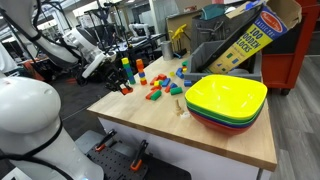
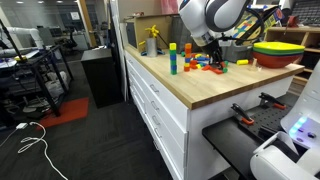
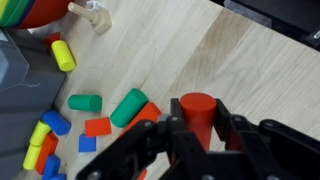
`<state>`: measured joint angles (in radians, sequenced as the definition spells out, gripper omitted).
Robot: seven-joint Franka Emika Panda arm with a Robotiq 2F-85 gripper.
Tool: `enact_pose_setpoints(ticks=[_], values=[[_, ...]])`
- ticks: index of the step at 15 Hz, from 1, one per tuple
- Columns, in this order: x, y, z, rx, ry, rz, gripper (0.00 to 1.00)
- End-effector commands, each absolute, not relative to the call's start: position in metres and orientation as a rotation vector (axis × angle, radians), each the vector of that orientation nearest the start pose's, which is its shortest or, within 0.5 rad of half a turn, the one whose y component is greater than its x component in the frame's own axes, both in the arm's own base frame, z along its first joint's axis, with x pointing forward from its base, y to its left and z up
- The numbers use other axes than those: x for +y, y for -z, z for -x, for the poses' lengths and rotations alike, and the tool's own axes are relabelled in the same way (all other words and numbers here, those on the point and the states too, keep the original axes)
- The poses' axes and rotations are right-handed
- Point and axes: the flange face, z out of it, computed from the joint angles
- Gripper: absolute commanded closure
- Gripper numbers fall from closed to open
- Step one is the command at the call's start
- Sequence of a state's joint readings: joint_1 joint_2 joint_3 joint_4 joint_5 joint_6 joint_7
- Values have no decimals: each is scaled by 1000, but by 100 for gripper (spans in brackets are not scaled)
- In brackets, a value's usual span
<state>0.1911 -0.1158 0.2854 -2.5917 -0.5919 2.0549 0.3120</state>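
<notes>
One red cylinder [image 3: 197, 104] tilted in my tool [image 3: 198, 128], at edge of block pile [image 3: 55, 123] on desk [image 3: 250, 70]. Tool closed on its round sides, far as cramped view shows; side pinch keeps flat end tilted. Green cylinder [image 3: 128, 107] lies just beside.

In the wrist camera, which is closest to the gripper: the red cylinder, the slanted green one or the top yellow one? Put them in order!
1. red cylinder: right in the gripper.
2. slanted green cylinder: just to the left.
3. top yellow cylinder: far upper left.
</notes>
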Motion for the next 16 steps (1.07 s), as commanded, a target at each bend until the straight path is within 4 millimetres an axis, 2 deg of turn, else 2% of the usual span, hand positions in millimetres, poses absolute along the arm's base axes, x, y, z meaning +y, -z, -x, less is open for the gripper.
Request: enact_pose_setpoints(ticks=[1, 16], values=[[160, -277, -366, 705, 253, -2364, 91], [162, -268, -373, 815, 220, -2225, 91]])
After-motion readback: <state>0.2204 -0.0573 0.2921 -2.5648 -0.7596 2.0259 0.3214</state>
